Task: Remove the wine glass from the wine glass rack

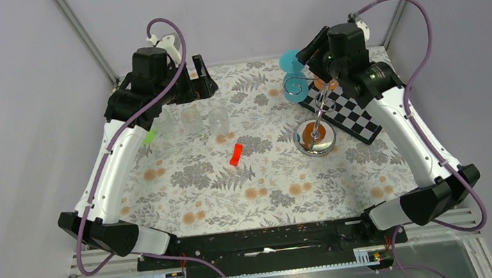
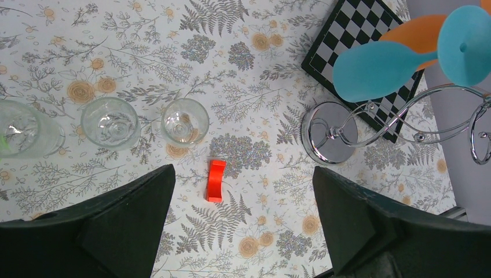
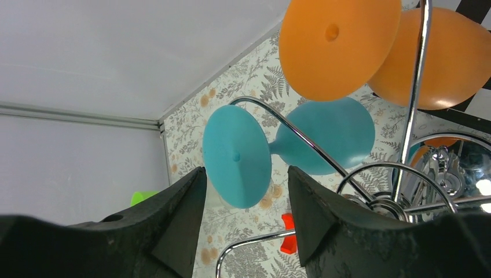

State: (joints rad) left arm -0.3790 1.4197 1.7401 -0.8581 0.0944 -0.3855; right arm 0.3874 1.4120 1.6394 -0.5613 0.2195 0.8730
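The right gripper point(image 3: 243, 171) is standing with its jaws apart, one dark finger point(image 3: 173, 214) on either side of the round foot of the blue wine glass point(image 3: 237, 156). From where I'm looking, I can't tell whether either finger is touching it, so nothing is being held. That glass is hanging tilted on a looping wire arm of the wine glass rack point(image 3: 414, 87), with the wire crossing its stem and its bowl pointing in toward the thin pole. An orange wine glass point(image 3: 339, 49) is hanging on the same rack just beside it, nearer the pole. The rack is standing on its shiny disc base toward the far right of the table, and the base is sitting right beside a chequered board point(image 1: 349, 114).

Over on the left, the left gripper point(image 2: 243, 172) is hovering above the floral tablecloth point(image 2: 116, 35) with its jaws spread wide and nothing between them. Below it, three clear glasses point(image 2: 110, 121) are sitting in a row on the cloth. A small red block point(image 2: 216, 180) is lying between those glasses and the rack's base, touching neither.
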